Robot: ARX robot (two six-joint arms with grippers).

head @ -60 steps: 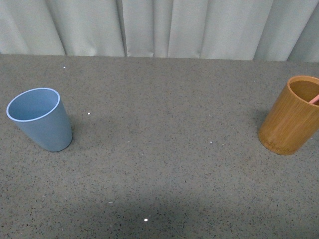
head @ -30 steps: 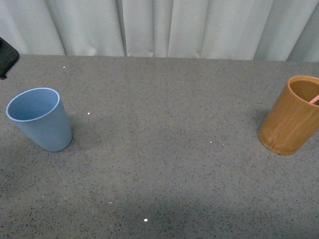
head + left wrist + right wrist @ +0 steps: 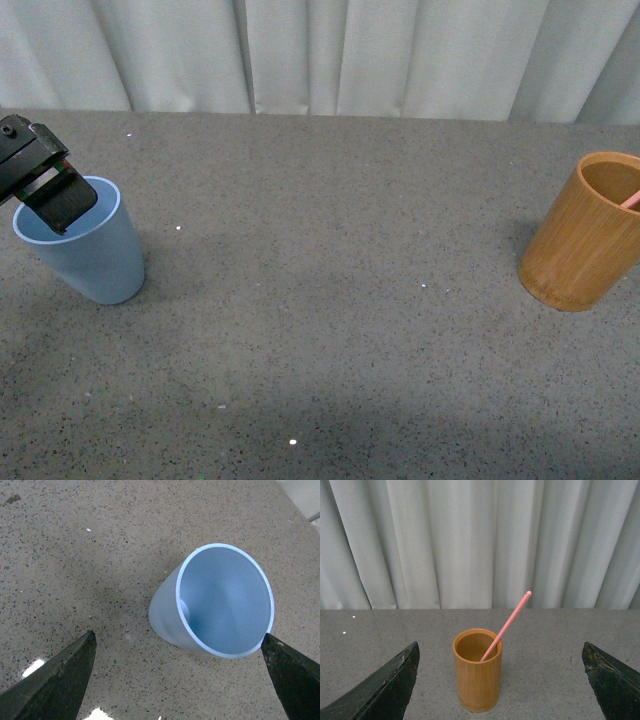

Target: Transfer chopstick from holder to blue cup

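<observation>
Pink-red chopstick (image 3: 506, 626) is seen inside orange-brown bamboo holder (image 3: 477, 680), untransferred. Left gripper (image 3: 177, 636), above light-blue plastic cup (image 3: 220, 605), and right gripper (image 3: 500, 645) are held open.

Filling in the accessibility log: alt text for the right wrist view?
A pink chopstick leans out of an upright wooden holder on a grey speckled table, pale curtain behind. The right end effector is open and empty, its dark fingers framing the holder on either side.
</observation>
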